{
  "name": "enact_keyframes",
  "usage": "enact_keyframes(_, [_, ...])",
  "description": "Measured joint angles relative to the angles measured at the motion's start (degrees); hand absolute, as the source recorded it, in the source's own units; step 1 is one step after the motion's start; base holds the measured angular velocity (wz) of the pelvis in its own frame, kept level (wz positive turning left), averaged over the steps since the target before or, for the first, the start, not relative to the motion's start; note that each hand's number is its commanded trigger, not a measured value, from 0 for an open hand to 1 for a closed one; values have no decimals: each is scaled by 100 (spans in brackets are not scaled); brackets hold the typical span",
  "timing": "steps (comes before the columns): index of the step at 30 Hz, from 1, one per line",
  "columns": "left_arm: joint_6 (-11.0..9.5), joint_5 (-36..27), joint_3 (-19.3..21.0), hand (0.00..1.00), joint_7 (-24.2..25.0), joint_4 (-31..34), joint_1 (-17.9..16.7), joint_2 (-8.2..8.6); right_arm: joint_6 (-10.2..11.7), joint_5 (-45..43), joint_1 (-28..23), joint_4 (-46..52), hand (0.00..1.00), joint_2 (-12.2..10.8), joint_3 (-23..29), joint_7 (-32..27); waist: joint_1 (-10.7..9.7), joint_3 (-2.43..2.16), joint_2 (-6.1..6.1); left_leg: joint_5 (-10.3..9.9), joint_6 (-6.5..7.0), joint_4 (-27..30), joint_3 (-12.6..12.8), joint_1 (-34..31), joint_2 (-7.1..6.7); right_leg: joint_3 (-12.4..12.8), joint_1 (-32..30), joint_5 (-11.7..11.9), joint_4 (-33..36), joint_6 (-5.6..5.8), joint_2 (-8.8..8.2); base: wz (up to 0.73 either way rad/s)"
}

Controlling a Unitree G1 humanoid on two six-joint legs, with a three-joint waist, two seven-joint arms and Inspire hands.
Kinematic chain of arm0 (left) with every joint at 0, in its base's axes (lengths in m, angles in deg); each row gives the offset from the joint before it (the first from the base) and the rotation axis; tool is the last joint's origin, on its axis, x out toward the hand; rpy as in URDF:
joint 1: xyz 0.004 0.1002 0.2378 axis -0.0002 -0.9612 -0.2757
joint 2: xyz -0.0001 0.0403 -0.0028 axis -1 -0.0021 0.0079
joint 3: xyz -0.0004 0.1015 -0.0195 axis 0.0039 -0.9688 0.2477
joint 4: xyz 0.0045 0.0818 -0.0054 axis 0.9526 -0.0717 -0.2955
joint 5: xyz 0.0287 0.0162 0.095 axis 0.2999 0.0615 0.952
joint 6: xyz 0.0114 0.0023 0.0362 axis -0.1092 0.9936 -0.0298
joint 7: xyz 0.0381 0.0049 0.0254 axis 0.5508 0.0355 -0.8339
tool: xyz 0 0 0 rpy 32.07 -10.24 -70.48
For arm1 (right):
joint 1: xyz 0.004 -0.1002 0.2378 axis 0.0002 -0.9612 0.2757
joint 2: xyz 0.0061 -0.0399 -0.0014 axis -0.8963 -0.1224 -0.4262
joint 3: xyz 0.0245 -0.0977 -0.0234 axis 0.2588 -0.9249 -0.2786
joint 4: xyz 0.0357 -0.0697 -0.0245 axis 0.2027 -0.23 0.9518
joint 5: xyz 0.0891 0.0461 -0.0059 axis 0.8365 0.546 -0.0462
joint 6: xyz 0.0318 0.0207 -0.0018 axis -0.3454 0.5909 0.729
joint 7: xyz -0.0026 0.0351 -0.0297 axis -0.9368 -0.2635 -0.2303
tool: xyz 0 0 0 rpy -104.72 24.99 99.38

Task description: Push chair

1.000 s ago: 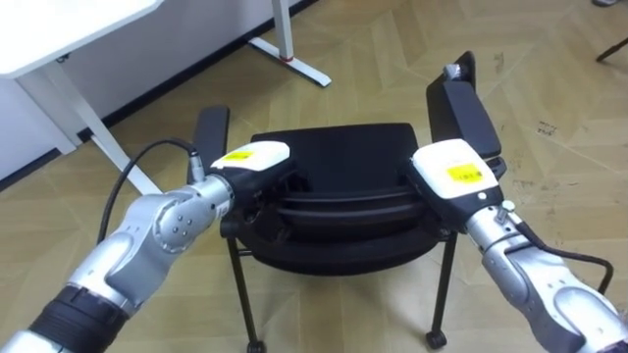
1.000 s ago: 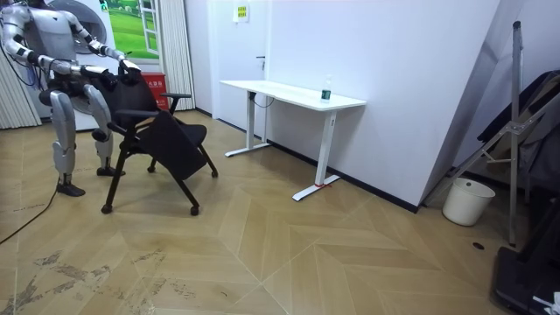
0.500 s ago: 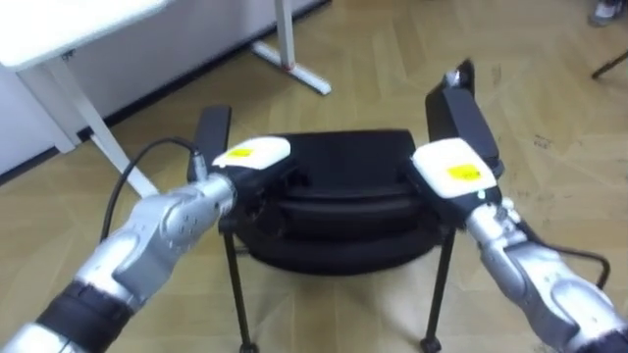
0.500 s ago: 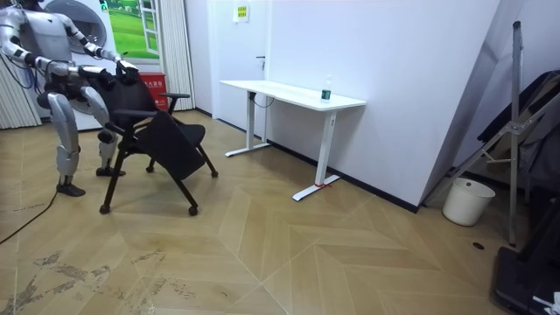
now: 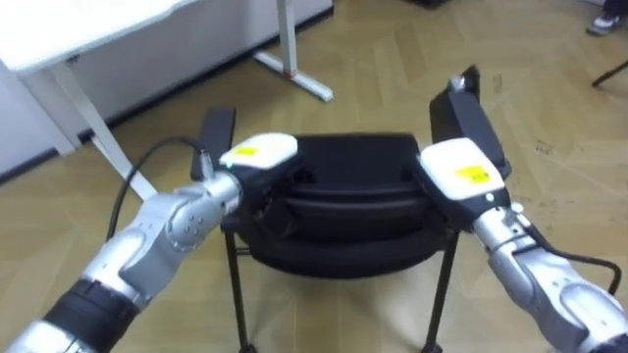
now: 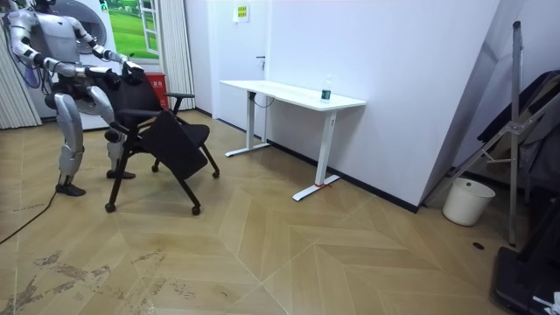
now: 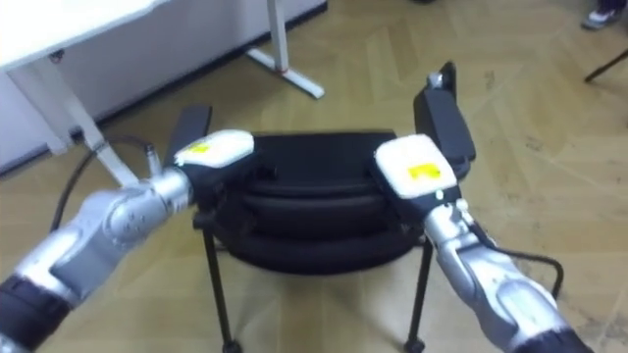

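We stand behind a black office chair [image 6: 162, 131] at the room view's left, out on the open parquet floor [image 6: 289, 254]. A white desk [image 6: 289, 94] stands well apart beyond it, along the wall. Looking down from the head, we have both hands at the top of the chair's backrest [image 5: 348, 191]: the left hand [image 5: 257, 155] at its left corner, the right hand [image 5: 459, 171] at its right corner. We see only the back of each hand, and what lies beyond merges with the dark backrest. So we cannot tell whether either hand is clasped on the edge or merely pressed flat against it. The left armrest [image 5: 216, 126] and the right armrest [image 5: 469, 116] jut forward past the hands, untouched.

We judge the chair to be fairly light and stiff in its frame, and on its castors [image 6: 110, 207] it should roll readily over the smooth wood. The padded backrest may give a little under pressure. The risk lies in how high our hold is: a push at the very top tends to tip the chair forward instead of rolling it, more so if a castor catches a seam. The two corners are a sound place to hold, since the spread lets us steer. Even force from both sides, directed level and not downward, should send it straight; uneven force would swing it round.
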Motion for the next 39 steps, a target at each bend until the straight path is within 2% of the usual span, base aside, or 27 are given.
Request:
enact_keyframes(2, [30,-1,1,100,-21,-11,168,-54,-1,1,179,-120,100,-52,-11,-121,-7,12,-19,-117,145,65,111,-97,-53,36,-126,-2,65,85,-111,-12])
enact_keyframes(4, [79,-2,2,100,-78,-19,243,-77,-9,9,322,-206,100,-68,-60,-209,-6,32,-30,-242,226,181,234,-117,-98,-2,-250,2,362,161,-261,-25])
enact_keyframes(6, [81,-2,19,100,-131,-21,277,-86,-28,8,412,-240,100,-55,-103,-278,66,59,7,-408,288,361,316,-154,-103,-44,-480,56,905,152,-369,-25])
enact_keyframes(9, [18,1,-12,100,-174,-93,330,-69,-58,11,418,-366,100,-61,-169,-512,40,109,79,-658,389,558,325,-57,-101,-110,-833,484,1790,86,-508,-4])
enact_keyframes(10, [0,1,-12,100,-174,-123,347,-63,-57,10,422,-403,100,-73,-175,-559,39,126,99,-681,406,559,321,-23,-101,-100,-883,599,1924,46,-513,-13])
enact_keyframes(11, [-24,10,-13,100,-194,-179,386,-66,-58,9,463,-475,100,-96,-209,-640,24,168,125,-726,441,564,309,23,-96,-30,-1100,821,2241,-63,-515,-14])
enact_keyframes(12, [-45,28,-11,100,-209,-196,410,-77,-61,9,482,-490,100,-112,-209,-655,9,182,141,-745,458,571,296,22,-94,6,-1231,869,2376,-86,-494,-20])
enact_keyframes(14, [-95,61,-10,100,-314,-261,447,-95,-120,-3,541,-495,100,-161,-244,-698,52,217,176,-800,496,555,276,91,-93,19,-1788,777,2496,-80,-273,-15])
enact_keyframes(16, [-106,56,-20,100,-327,-304,445,-112,-135,13,529,-494,100,-179,-293,-713,15,226,177,-870,508,555,273,185,-92,-84,-2108,777,2170,-117,-94,10])
enact_keyframes(18, [-76,52,-111,100,-362,-299,445,-146,-130,26,490,-493,100,-184,-325,-751,-60,219,166,-935,503,564,219,282,-106,-326,-2294,846,1547,-218,76,25])
enact_keyframes(20, [-64,68,-132,100,-369,-298,368,-147,-129,47,418,-485,100,-192,-372,-755,-50,204,143,-1074,471,567,211,470,-108,-458,-2421,1152,754,-362,311,10])
enact_keyframes(21, [-61,67,-132,100,-369,-292,330,-153,-130,64,413,-487,100,-191,-405,-742,-56,200,140,-1118,459,568,210,529,-109,-478,-2415,1243,614,-408,347,12])
enact_keyframes(22, [-48,67,-129,100,-374,-267,257,-161,-109,73,393,-481,100,-191,-434,-687,-140,165,129,-1214,416,604,88,622,-168,-537,-2389,1399,462,-471,362,38])
enact_keyframes(24, [-46,73,-135,100,-369,-226,189,-178,-73,73,336,-453,100,-186,-433,-625,-345,98,83,-1362,397,696,-45,694,-209,-618,-2267,1487,330,-564,327,46])
enact_keyframes(25, [-39,72,-125,100,-377,-201,120,-192,-61,72,320,-400,100,-187,-430,-507,-362,59,96,-1454,307,709,-80,819,-198,-624,-2174,1523,333,-640,375,13])
enact_keyframes(27, [-31,47,-118,100,-381,-191,47,-201,-90,59,271,-293,100,-174,-429,-380,-369,38,181,-1625,206,710,-163,1038,-142,-638,-1998,1518,350,-676,460,0])
enact_keyframes(29, [40,51,-111,100,-386,-106,-87,-186,-117,27,163,-143,100,-157,-415,-238,-369,-15,288,-1781,100,771,-196,1334,33,-749,-1669,1353,448,-848,582,9])
enact_keyframes(30, [44,51,-107,100,-386,-93,-96,-198,-114,26,162,-130,100,-156,-411,-207,-370,-15,298,-1790,44,957,-155,1350,90,-767,-1614,1263,507,-897,608,12])
enact_keyframes(31, [66,56,-118,100,-386,-93,-105,-195,-102,26,165,-129,100,-158,-410,-145,-369,-5,288,-1667,-170,1505,-45,1240,233,-780,-1509,1076,680,-968,623,7])
enact_keyframes(32, [106,58,-119,100,-387,-97,-174,-172,-87,19,157,-131,100,-154,-410,-67,-366,5,303,-1438,-347,2079,78,1175,388,-800,-1339,866,838,-959,620,4])
enact_keyframes(33, [115,57,-120,100,-387,-106,-220,-153,-74,16,130,-131,100,-151,-410,-27,-371,18,330,-1311,-355,2309,111,1168,453,-837,-1207,776,867,-950,621,0])
enact_keyframes(34, [119,55,-120,100,-379,-131,-301,-113,-59,8,48,-114,100,-149,-411,-5,-369,42,346,-998,-390,2645,137,1180,532,-874,-965,597,869,-972,615,6])
enact_keyframes(35, [112,61,-96,100,-402,-109,-403,-108,-43,-25,16,-68,100,-145,-410,37,-339,58,295,-592,-479,2897,139,1146,517,-816,-787,446,870,-968,573,9])
enact_keyframes(36, [102,62,-82,100,-433,-101,-437,-109,-36,-41,14,-48,100,-133,-410,62,-332,87,214,-459,-511,3008,140,1074,507,-768,-737,372,872,-954,549,21])
enact_keyframes(37, [66,53,-84,100,-487,-100,-433,-96,-21,-58,12,22,100,-52,-405,54,-342,66,220,-585,-425,3020,143,840,533,-753,-698,266,872,-924,530,16])
enact_keyframes(38, [45,61,-98,100,-600,-100,-414,-65,11,-62,29,26,100,0,-372,25,-332,81,197,-821,-389,2861,128,544,524,-750,-652,241,871,-875,467,10])
enact_keyframes(39, [44,63,-113,100,-633,-104,-409,-61,13,-62,45,8,100,-2,-368,25,-314,106,156,-880,-390,2718,130,407,505,-765,-596,215,871,-874,400,-8])
